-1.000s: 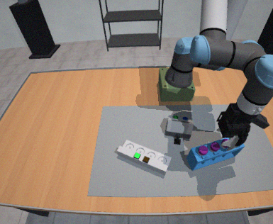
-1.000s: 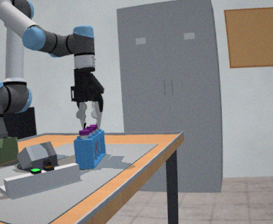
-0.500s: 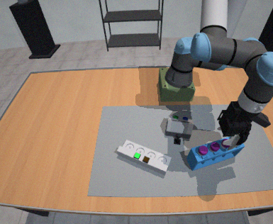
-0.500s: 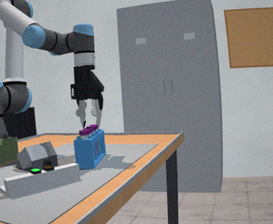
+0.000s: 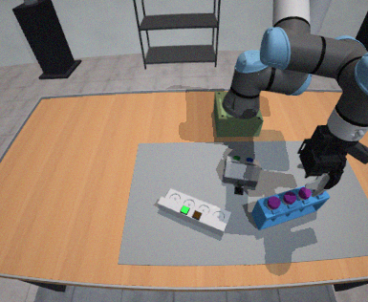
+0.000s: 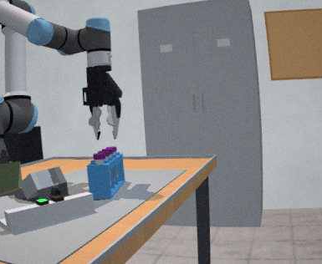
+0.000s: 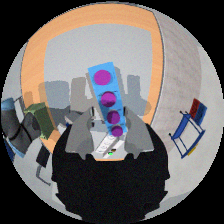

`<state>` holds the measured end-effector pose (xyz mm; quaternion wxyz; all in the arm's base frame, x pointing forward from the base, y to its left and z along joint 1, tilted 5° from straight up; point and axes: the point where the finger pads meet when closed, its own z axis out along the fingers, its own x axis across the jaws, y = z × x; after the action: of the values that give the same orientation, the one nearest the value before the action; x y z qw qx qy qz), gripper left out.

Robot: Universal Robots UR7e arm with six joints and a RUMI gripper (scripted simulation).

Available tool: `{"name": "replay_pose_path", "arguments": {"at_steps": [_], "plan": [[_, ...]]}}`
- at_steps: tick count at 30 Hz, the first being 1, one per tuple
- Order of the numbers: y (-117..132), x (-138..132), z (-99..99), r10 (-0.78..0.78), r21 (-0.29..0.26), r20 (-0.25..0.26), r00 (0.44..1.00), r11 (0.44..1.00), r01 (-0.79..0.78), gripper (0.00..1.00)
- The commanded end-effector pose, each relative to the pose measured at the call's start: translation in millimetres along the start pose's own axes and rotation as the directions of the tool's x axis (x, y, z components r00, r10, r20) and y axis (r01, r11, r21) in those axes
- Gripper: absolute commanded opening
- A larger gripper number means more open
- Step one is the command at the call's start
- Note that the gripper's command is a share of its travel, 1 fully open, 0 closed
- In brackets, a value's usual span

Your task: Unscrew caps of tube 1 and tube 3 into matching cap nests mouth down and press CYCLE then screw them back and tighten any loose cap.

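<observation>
The blue decapping station DS [image 5: 266,221] [image 6: 99,180] [image 7: 111,66] holds four tubes. In the wrist view purple caps sit on tube 1 [image 7: 102,77], tube 2 [image 7: 108,99], tube 3 [image 7: 113,117] and tube 4 [image 7: 116,131]. In the top view the fingers hide the cap of tube 1. Whether a cap stands slightly higher cannot be told. My gripper [image 5: 321,187] [image 6: 106,137] is partly open and empty, above the caps near the tube 1 end. The white cap tray CT [image 5: 216,226] [image 6: 52,215] shows empty nests. Its green lamp [image 5: 184,209] [image 6: 42,201] is lit; the amber lamp [image 5: 197,215] is dark.
The grey key housing [image 5: 241,173] [image 6: 45,184] stands between the arm's base and the stations, with the green key [image 5: 236,158] and the blue key [image 5: 249,160] on its far side. The green base block [image 5: 236,128] carries the arm. CT stands left of DS in the top view.
</observation>
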<state>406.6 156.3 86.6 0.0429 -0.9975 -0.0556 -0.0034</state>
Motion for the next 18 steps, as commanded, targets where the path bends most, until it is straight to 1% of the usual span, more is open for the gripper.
{"name": "replay_pose_path", "arguments": {"at_steps": [1,2,4,7,8,9,11,12,14,15,17,18], "plan": [[8.2,2.2,-4.3,-0.083,0.000,0.000,0.997,0.997,0.083,0.35],[16.2,4.2,-4.2,-0.166,0.000,0.000,0.986,0.986,0.166,0.35],[16.2,4.2,-4.2,-0.166,0.000,0.000,0.986,0.986,0.166,0.35],[40.5,10.3,-4.2,-0.395,-0.001,0.000,0.919,0.919,0.395,0.35],[40.5,10.3,-4.2,-0.405,0.000,0.000,0.914,0.914,0.405,0.35],[48.6,12.3,-4.2,-0.470,0.000,0.000,0.883,0.883,0.470,0.35],[64.8,16.3,-4.2,-0.470,0.000,0.000,0.883,0.883,0.470,0.35],[64.8,16.3,-4.2,-0.470,0.000,0.000,0.883,0.883,0.470,0.35],[81.0,20.3,-4.2,-0.470,0.000,0.000,0.883,0.883,0.470,0.35],[81.0,20.3,-4.2,-0.470,0.000,0.000,0.883,0.883,0.470,0.35],[97.2,24.3,-4.2,-0.470,0.000,0.000,0.883,0.883,0.470,0.35],[101.1,25.3,-4.2,-0.470,0.000,0.000,0.883,0.883,0.470,0.35]]}}
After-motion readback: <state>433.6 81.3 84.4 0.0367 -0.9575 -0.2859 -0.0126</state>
